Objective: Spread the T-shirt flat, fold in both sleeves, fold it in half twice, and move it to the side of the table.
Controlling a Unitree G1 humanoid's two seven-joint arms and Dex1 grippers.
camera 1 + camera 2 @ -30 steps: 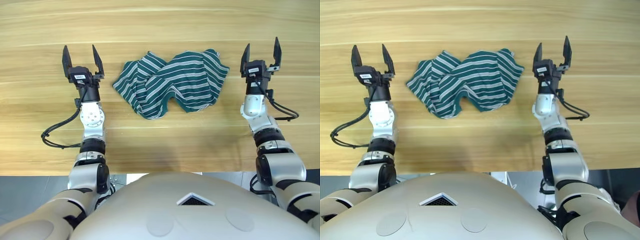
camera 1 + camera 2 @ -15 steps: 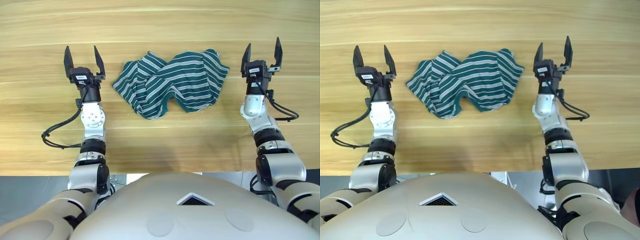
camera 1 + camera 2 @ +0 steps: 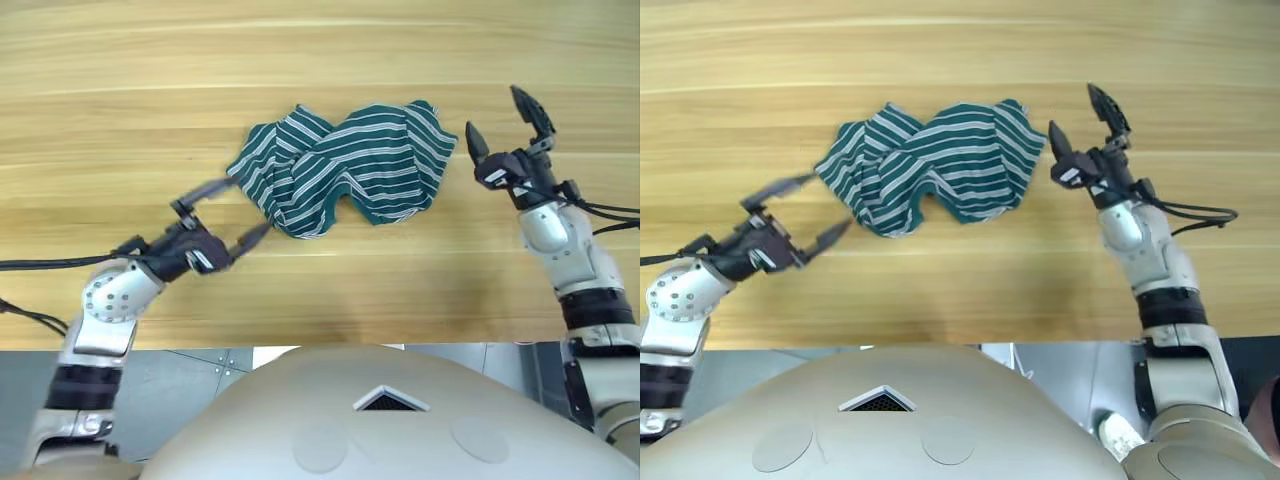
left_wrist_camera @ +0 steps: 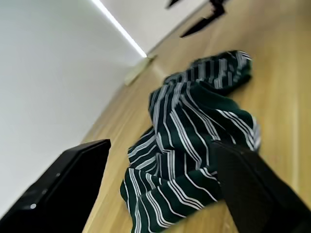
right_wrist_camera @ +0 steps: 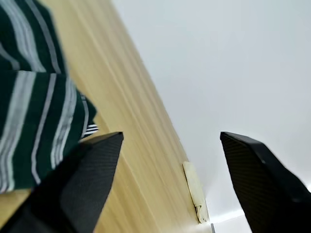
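The T-shirt [image 3: 345, 165], dark green with thin white stripes, lies crumpled in a heap on the wooden table [image 3: 320, 60]. My left gripper [image 3: 232, 211] is open at the heap's near-left corner, its fingers [image 3: 205, 191] pointing toward the cloth and nothing between them. In the left wrist view the T-shirt [image 4: 194, 126] sits just beyond the two spread fingers. My right gripper [image 3: 500, 118] stands open a little to the right of the heap's right edge, not touching it. The right wrist view catches that edge of the T-shirt [image 5: 34, 97] beside one finger.
Bare wood stretches to the left, right and far side of the heap. The table's near edge [image 3: 300, 345] runs just behind my arms. A pale wall [image 5: 218, 73] rises past the far edge.
Both arms have swung inward. The left gripper turned from pointing straight ahead at the far left to pointing at the shirt's near-left corner. The right gripper tilted toward the shirt's right edge.
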